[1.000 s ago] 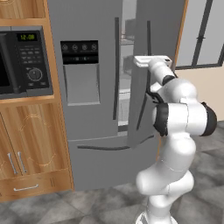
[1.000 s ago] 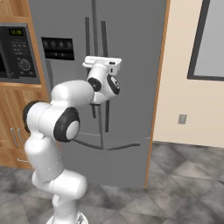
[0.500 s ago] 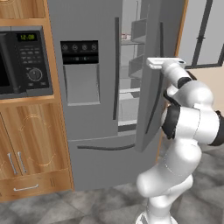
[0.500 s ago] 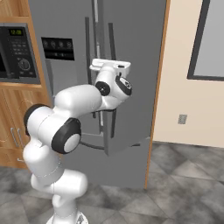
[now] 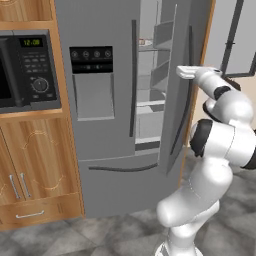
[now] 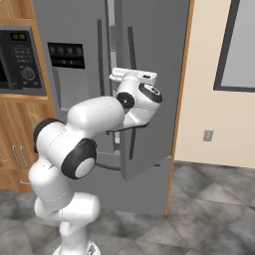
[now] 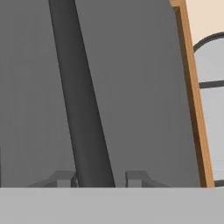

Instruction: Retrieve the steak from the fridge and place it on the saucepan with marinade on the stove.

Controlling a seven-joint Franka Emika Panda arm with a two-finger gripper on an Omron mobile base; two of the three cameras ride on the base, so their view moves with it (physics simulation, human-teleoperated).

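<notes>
The grey steel fridge (image 5: pixel 100 130) stands with its right door (image 5: pixel 172 105) swung partly open. My gripper (image 7: pixel 98 177) is shut on that door's long dark handle (image 7: pixel 83 100), which runs up between the fingertips (image 7: pixel 63 178). In the left base view the hand (image 5: pixel 189 73) sits on the handle (image 5: pixel 188 50) at about chest height. Inside, on an upper shelf, lies a small reddish piece, the steak (image 5: pixel 141 42). The saucepan, the marinade and the stove are out of view.
The fridge's left door (image 5: pixel 95 150) is closed and carries a black dispenser panel (image 5: pixel 91 54). A black microwave (image 5: pixel 25 70) sits in wood cabinets (image 5: pixel 35 170) to the left. A beige wall (image 6: pixel 214 114) with a window (image 6: pixel 244 45) lies right of the fridge.
The right fridge door has swung wider open. My hand has moved right and back with its handle, and more of the shelves inside now show.
</notes>
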